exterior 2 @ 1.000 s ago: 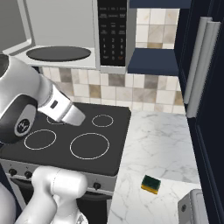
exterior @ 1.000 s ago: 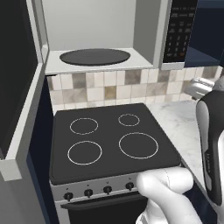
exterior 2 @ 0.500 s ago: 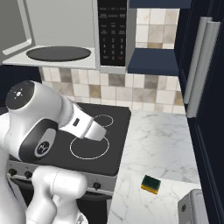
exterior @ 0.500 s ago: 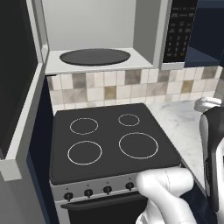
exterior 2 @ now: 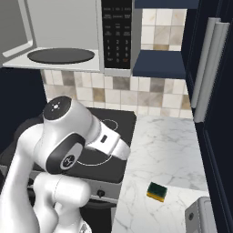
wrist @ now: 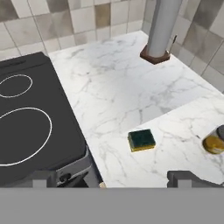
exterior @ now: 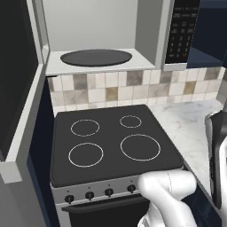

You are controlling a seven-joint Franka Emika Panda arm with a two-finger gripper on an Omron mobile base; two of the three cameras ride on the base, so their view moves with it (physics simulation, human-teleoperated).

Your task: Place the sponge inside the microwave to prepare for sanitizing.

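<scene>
Sponge (exterior 2: 157, 191) sits green side up on the marble counter (exterior 2: 164, 145), right of the stove (exterior: 111, 142) and near the front edge, well apart from the open microwave (exterior: 95, 57) up at far left. Best approach: drop straight down and straddle its short sides. Arm's elbow is folded high over the stove, forearm angling right; gripper (wrist: 113, 178) gapes wide, holding nothing.
</scene>
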